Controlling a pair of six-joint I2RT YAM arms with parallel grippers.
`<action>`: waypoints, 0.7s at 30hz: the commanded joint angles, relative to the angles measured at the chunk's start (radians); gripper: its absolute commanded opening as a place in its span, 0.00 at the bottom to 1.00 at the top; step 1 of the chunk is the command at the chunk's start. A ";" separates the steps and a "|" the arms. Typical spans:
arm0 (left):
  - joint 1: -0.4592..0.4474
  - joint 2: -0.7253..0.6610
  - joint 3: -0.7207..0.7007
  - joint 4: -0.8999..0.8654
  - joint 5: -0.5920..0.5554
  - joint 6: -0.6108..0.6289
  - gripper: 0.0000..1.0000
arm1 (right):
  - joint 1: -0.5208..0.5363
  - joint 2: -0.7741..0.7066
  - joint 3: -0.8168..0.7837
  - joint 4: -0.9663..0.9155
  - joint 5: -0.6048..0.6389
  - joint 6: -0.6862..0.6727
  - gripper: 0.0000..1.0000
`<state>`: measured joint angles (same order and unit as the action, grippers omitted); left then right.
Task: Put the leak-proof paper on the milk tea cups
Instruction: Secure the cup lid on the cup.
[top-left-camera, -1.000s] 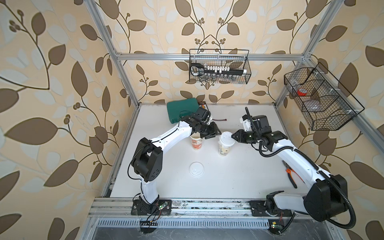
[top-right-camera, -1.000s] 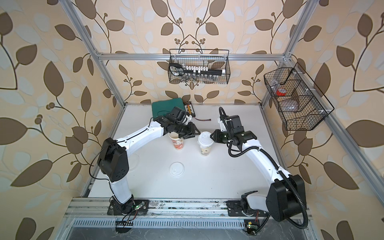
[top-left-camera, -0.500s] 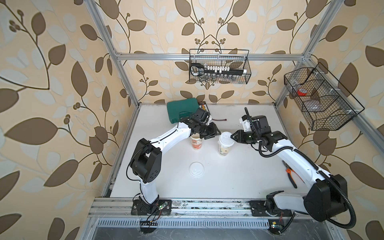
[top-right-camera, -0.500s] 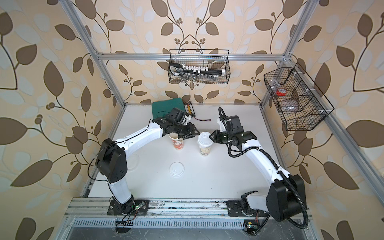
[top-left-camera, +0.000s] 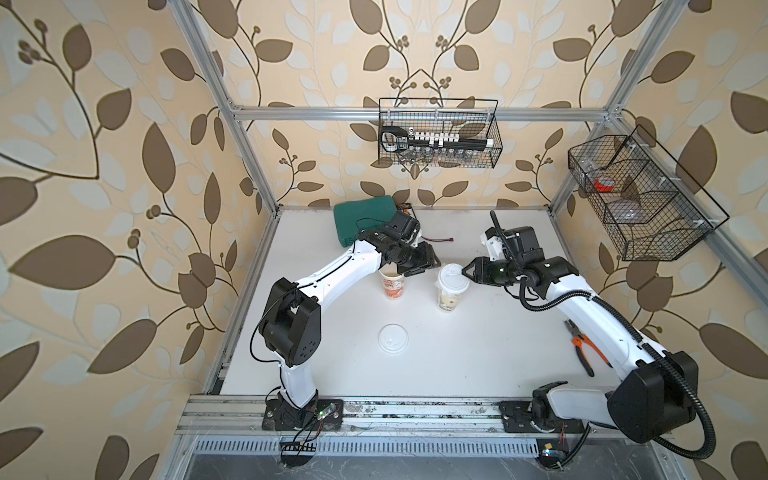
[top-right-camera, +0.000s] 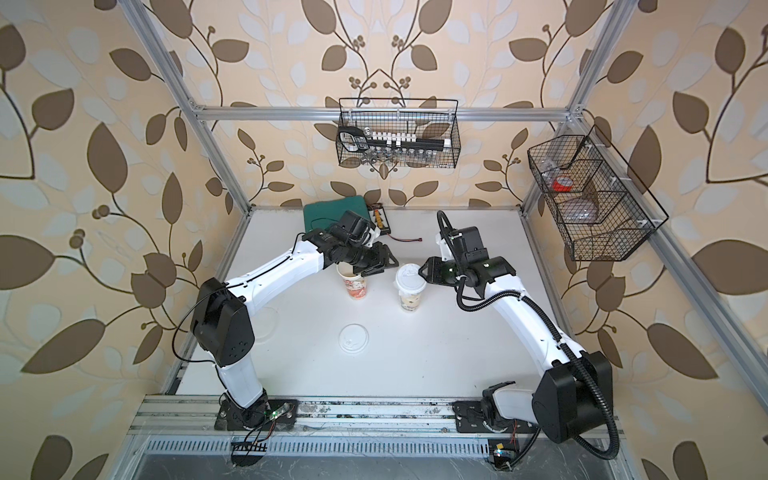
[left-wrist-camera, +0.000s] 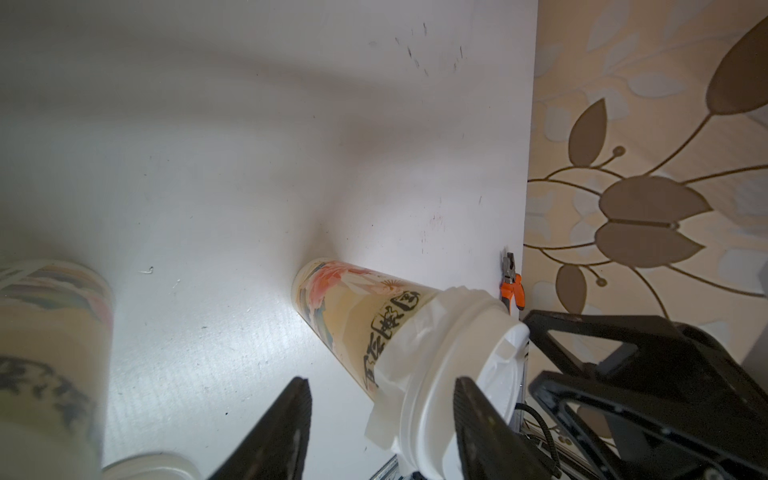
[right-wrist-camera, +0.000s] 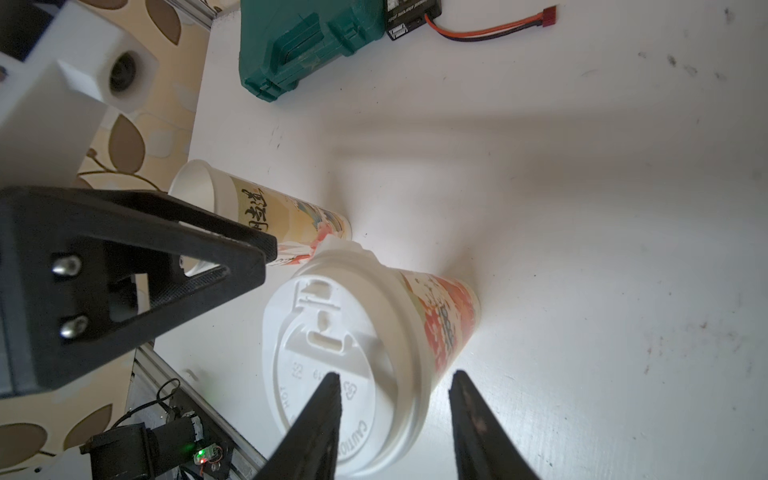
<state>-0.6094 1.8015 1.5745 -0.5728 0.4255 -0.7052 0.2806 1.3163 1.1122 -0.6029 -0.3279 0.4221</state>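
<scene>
Two milk tea cups stand mid-table. The open cup has red-orange print. The other cup wears a white lid. The leak-proof paper shows as thin film edges sticking out under that lid. My left gripper is open beside the lid's rim, above the open cup's far side. On the lid's other side, my right gripper is open. One of its fingers is over the lid top and the other beside the cup wall.
A loose white lid lies in front of the cups. A green case and a black board with a red wire sit at the back. Orange pliers lie near the right edge. Wire baskets hang on the walls.
Both grippers' jaws have spread wider at the lidded cup. The arms have hardly moved, and the cups stand where they were.
</scene>
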 joint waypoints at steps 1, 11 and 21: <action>-0.006 -0.064 0.038 -0.026 -0.022 0.031 0.59 | 0.005 -0.009 0.033 -0.047 0.022 -0.006 0.45; -0.044 -0.054 0.057 -0.047 0.017 0.099 0.57 | 0.022 -0.094 -0.012 -0.064 0.030 0.042 0.42; -0.061 0.000 0.079 -0.066 0.025 0.155 0.63 | 0.033 -0.119 -0.108 -0.003 -0.014 0.107 0.47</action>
<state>-0.6708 1.7805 1.6264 -0.6247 0.4389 -0.5961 0.3084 1.1992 1.0271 -0.6296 -0.3191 0.5034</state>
